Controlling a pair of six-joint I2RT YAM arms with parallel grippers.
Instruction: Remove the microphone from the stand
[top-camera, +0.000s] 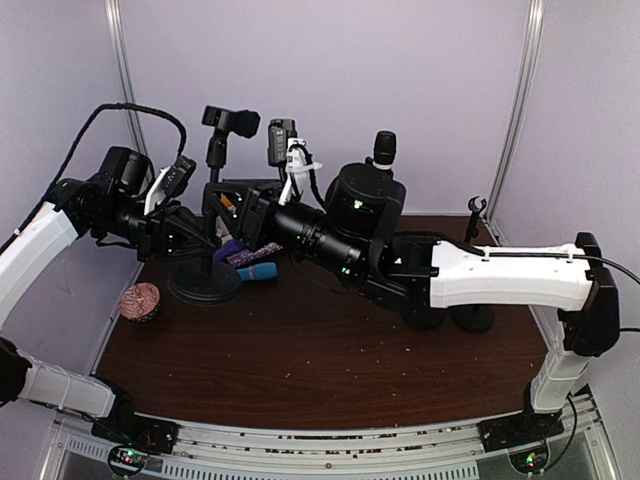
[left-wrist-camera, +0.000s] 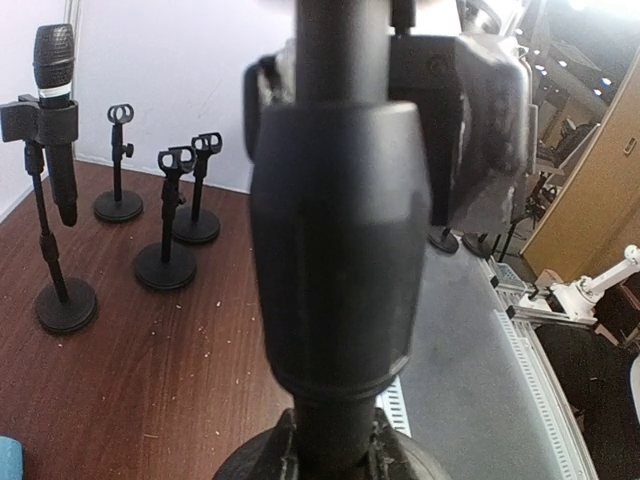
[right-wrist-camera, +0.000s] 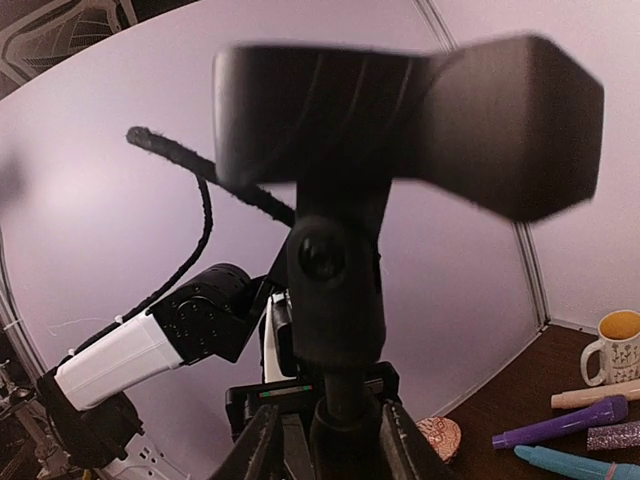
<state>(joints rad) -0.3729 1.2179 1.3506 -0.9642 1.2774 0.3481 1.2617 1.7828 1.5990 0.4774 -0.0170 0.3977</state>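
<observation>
Dark wood forms the counter (top-camera: 300, 370). Seen from above, a black stand (top-camera: 203, 283) with an empty clip rises near the back left corner. The left tool (top-camera: 197, 236) meets its pole from the left-edge side. The right tool (top-camera: 250, 215), on an arm stretched across from the right edge, meets it from the other side. The microphone (top-camera: 385, 150) stands upright near the middle of the back edge, behind the right arm, and its holder is hidden there. From the left wrist, the pole's thick collar (left-wrist-camera: 335, 250) fills the middle, and the left tool's fingertips (left-wrist-camera: 283, 447) pinch the pole just under it. Beyond, the microphone sits clipped in the microphone stand (left-wrist-camera: 66, 305), with three empty stands (left-wrist-camera: 165, 268) beside it. From the right wrist, the black stand's clip (right-wrist-camera: 400, 110) looms blurred overhead, and the fingers (right-wrist-camera: 258, 440) of the right tool are closing around the pole beneath it. A mug (right-wrist-camera: 620, 350) and a purple pen-shaped item (right-wrist-camera: 560, 422) lie on the counter past it.
</observation>
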